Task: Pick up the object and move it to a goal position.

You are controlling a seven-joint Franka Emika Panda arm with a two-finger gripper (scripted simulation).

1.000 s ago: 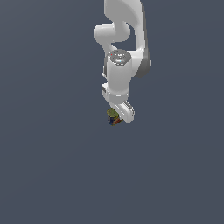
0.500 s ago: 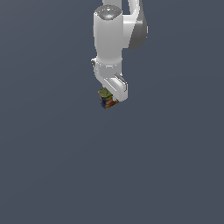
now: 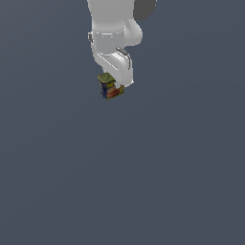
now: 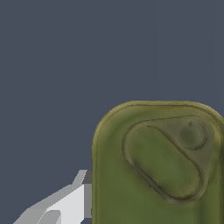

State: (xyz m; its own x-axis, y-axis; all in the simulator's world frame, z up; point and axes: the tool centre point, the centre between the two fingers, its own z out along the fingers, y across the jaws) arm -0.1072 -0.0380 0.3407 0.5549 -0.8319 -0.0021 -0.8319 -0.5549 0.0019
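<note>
The object [image 3: 108, 86] is a small can with an olive-green top and a blue, red and orange label. It hangs tilted under the white arm, off the grey floor, in the exterior view. My gripper [image 3: 116, 88] is shut on it, with the white hand just above and behind it. In the wrist view the object's olive top [image 4: 159, 164] fills much of the picture, with its pull-tab outline showing. One white finger [image 4: 65, 205] presses against its side; the other finger is hidden.
A plain dark grey surface [image 3: 143, 182] spreads all around, with nothing else standing on it in either view.
The arm has carried the can toward the exterior view's left and upward in the picture. The can stays gripped throughout.
</note>
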